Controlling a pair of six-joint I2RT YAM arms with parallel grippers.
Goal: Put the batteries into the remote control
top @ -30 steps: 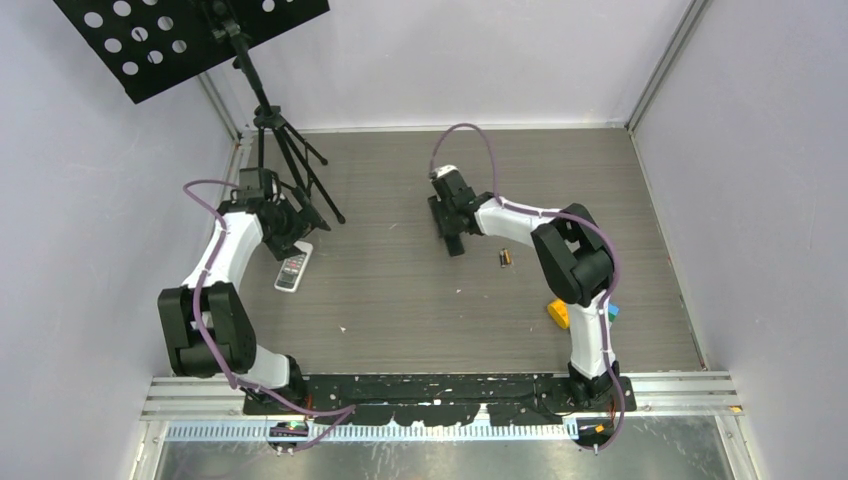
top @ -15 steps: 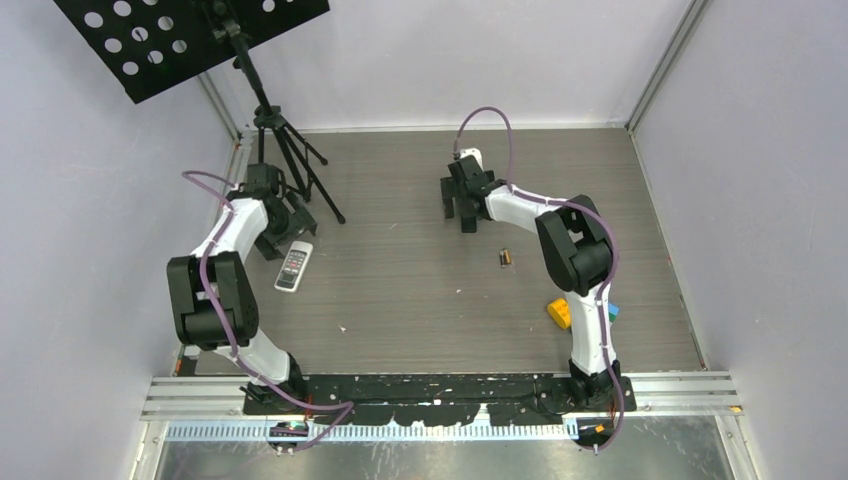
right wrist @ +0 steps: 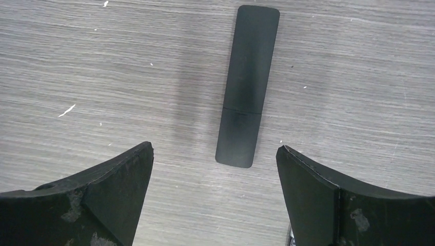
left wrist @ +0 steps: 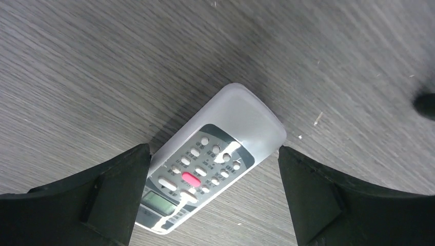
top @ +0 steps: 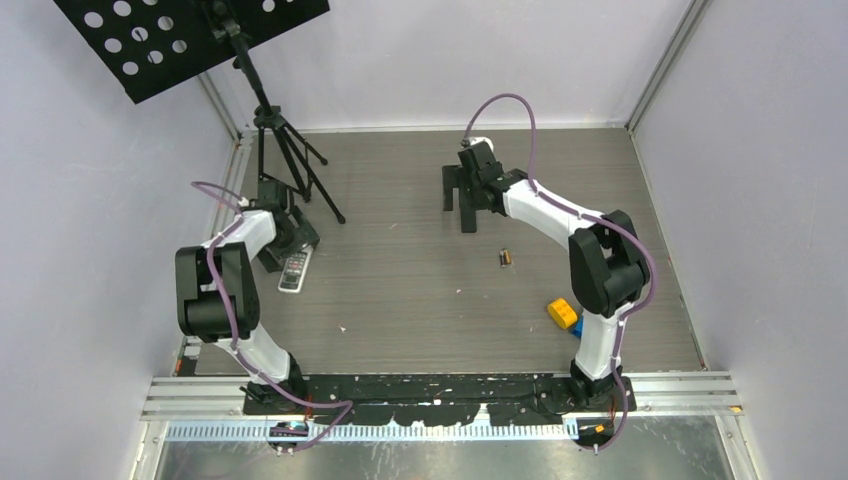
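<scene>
A black tripod stand (top: 290,160) occupies the far left corner of the grey wood-grain tabletop (top: 400,300). Just in front of it, the left end effector (top: 285,250) hangs over the remote control (top: 293,271) with its fingers spread wide and nothing gripped. In the left wrist view the remote control (left wrist: 213,159) lies button side up between the two fingers (left wrist: 110,197). One finger comes right up to its edge, though whether it touches cannot be told.

Farther right and farther back, the right end effector (top: 458,205) is also fully open and empty. Its wrist view shows a slim black bar (right wrist: 249,87) with a seam across it, flat on the wood and clear of both fingers (right wrist: 328,200).

Two batteries lie side by side on the tabletop, near the right arm. A yellow block (top: 560,313) and a blue block (top: 577,326) sit touching each other beside that arm.
</scene>
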